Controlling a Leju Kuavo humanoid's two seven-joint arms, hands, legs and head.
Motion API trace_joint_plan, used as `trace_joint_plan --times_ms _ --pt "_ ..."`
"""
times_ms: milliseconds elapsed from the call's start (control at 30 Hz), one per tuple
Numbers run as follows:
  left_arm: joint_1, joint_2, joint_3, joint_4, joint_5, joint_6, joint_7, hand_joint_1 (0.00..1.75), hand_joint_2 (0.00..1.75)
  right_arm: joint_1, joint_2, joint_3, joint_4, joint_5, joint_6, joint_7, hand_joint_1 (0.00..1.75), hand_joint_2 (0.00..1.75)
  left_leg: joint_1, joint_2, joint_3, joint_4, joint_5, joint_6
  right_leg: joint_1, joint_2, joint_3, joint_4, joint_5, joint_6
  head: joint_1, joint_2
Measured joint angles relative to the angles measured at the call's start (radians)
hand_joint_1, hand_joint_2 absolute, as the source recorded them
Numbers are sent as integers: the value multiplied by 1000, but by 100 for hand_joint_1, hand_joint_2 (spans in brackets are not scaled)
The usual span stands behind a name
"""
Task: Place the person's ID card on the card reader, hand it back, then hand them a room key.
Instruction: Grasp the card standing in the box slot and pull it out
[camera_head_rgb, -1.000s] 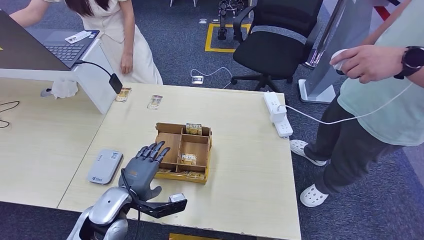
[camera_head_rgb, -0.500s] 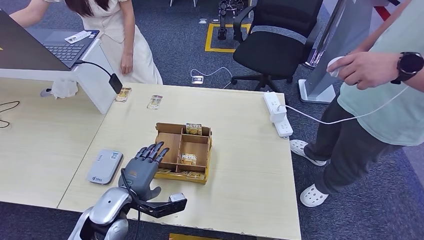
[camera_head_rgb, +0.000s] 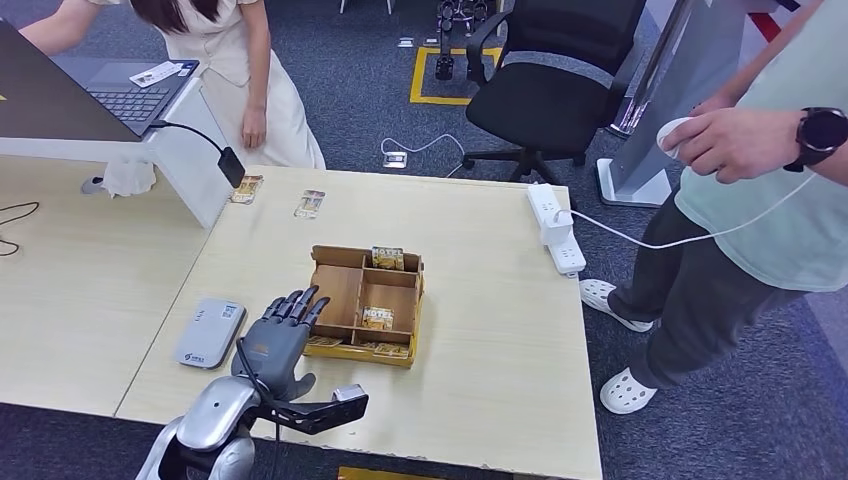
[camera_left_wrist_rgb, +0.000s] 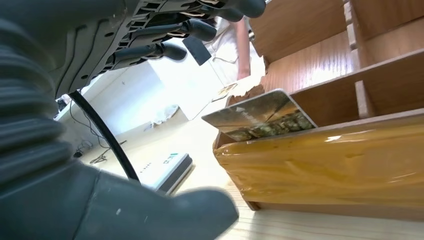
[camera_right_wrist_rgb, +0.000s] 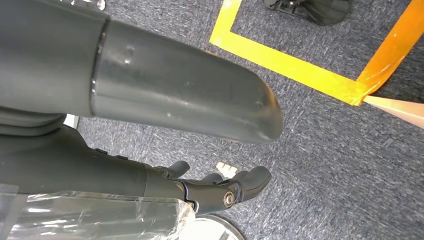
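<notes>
Room key cards (camera_head_rgb: 378, 318) stand in the compartments of a wooden tray (camera_head_rgb: 345, 283) mid-bench; one leans in the near-left slot (camera_left_wrist_rgb: 260, 115). Card reader (camera_head_rgb: 210, 332) lies left of the tray, near the bench (camera_head_rgb: 490, 340) front edge. Two cards (camera_head_rgb: 309, 204) lie at the far edge. Left hand (camera_head_rgb: 277, 338) hovers between reader and tray, fingers spread, empty. Right hand (camera_right_wrist_rgb: 220, 192) hangs above carpet, fingers loosely apart, empty.

A divided wooden box (camera_head_rgb: 345, 275) sits mid-table (camera_head_rgb: 480, 330), cards standing in its compartments. The card reader (camera_head_rgb: 210, 332) lies to its left near the table's near edge. Two cards (camera_head_rgb: 309, 204) lie far left; a power strip (camera_head_rgb: 556, 226) lies at the far right edge
</notes>
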Motion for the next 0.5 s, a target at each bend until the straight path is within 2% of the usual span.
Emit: trace_joint_plan --times_ms 67,100,200,233,333,500 --pt "0 -2 6 2 0 -5 -1 54 175 0 0 2 -4 -3 2 1 0 0 0 0 0 0 0 0 0 0 0 0 0 0 0 0" --pt "0 -3 8 3 0 -7 -2 78 175 0 0 2 -6 -3 2 1 0 0 0 0 0 0 0 0 0 0 0 0 0 0 0 0" --pt "0 -4 13 6 0 -9 -3 168 175 0 0 4 -10 -4 2 1 0 0 0 0 0 0 0 0 0 0 0 0 0 0 0 0" --pt "0 -4 15 7 0 -9 -3 175 175 0 0 5 -11 -4 2 1 0 0 0 0 0 0 0 0 0 0 0 0 0 0 0 0" --pt "0 -5 19 9 0 -13 -3 175 175 0 0 7 -11 -5 2 1 0 0 0 0 0 0 0 0 0 0 0 0 0 0 0 0" --pt "-1 -5 24 10 3 -17 -5 159 175 -1 -1 11 -11 -7 2 -2 0 0 0 0 0 0 0 0 0 0 0 0 0 0 0 0"
